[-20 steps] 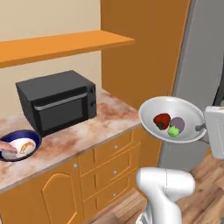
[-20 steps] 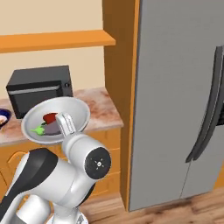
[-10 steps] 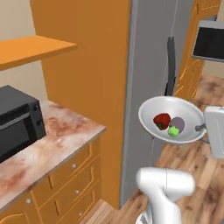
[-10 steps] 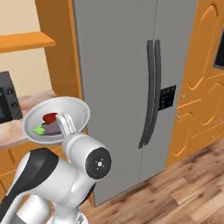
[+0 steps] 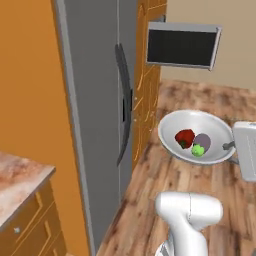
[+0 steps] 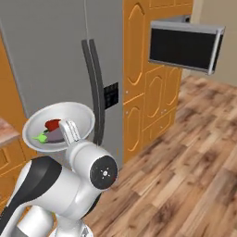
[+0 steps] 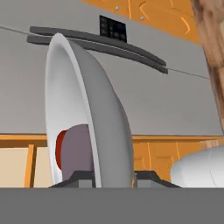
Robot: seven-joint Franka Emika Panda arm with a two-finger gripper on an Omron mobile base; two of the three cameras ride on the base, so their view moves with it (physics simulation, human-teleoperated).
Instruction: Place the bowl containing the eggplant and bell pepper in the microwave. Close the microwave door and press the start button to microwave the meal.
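The gripper [image 7: 114, 175] is closed on the rim of the bowl [image 5: 197, 137], one finger on each side of the thin wall, as the hand view shows with the rim rising straight up between the two dark tips; held by its edge this way, the bowl is carried out in front of the arm, clear of any worktop, and it looks roughly level in both base views, which I judge is what keeps the food from sliding out. Inside it the bell pepper [image 5: 184, 138] and the eggplant [image 5: 202, 143] lie touching near the middle, the eggplant's green bit toward the near rim; in the hand view the bowl's own wall covers most of both, leaving a purple-grey patch with a sliver of red behind it.

Beyond the bowl stands the grey fridge [image 6: 60, 51] with its paired dark handles, then tall orange cabinets; the microwave door [image 6: 184, 46] hangs open past them, well apart from the bowl, its dark glass facing the room. The microwave behind the door is hidden or cut off, so its inside and control panel cannot be made out; at the lower left of the left base view a corner of the marbled worktop [image 5: 20, 179] is cut by the frame. The carry is underway; placing, closing and starting remain.
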